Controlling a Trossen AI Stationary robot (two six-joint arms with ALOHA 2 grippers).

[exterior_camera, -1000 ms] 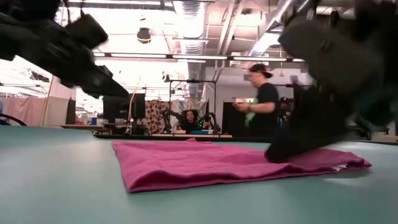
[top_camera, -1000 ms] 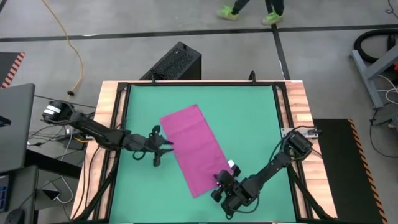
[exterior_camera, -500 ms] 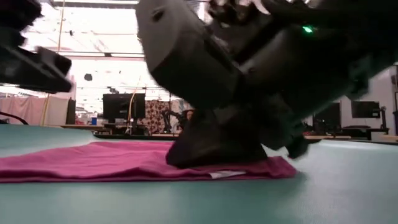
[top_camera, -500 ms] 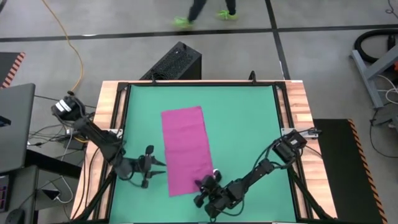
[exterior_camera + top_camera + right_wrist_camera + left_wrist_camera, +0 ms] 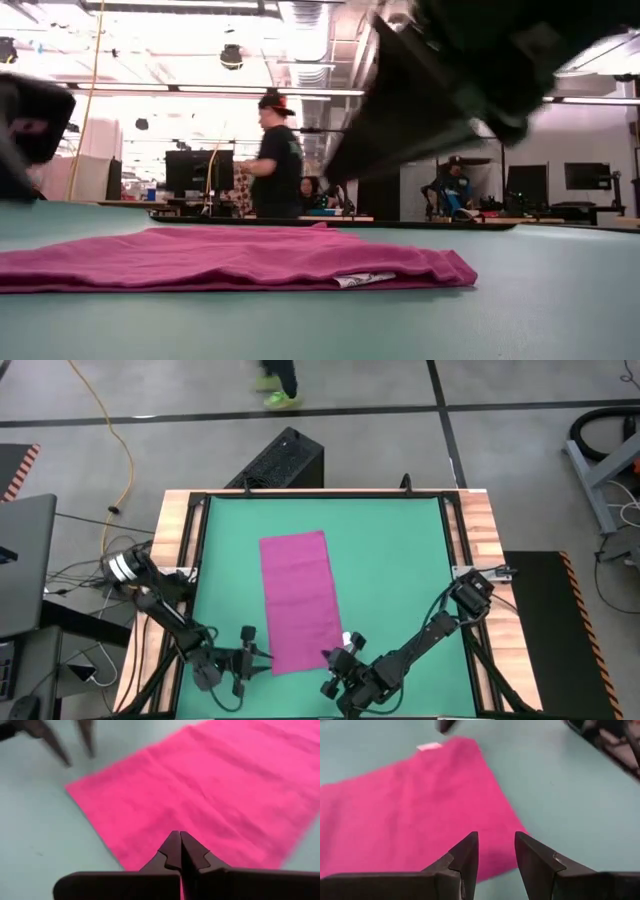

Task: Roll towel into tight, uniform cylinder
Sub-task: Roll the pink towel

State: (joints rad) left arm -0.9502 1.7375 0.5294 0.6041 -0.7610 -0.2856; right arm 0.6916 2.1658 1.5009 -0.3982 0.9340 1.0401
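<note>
Towel point(image 5: 298, 600) lies flat near the surface's point(image 5: 400, 560) middle — left gripper point(image 5: 247, 656) parted beside one corner, right gripper point(image 5: 338, 663) pressed closed, empty, by the other.

The table point(image 5: 478, 530) had a pale wooden rim with black rails, and a green mat point(image 5: 390, 570) covered its whole working surface. Directly on the mat lay one magenta-pink towel point(image 5: 298, 600), spread flat as a long narrow strip, with its white tag point(image 5: 360, 280) showing at the near end's edge.
</note>
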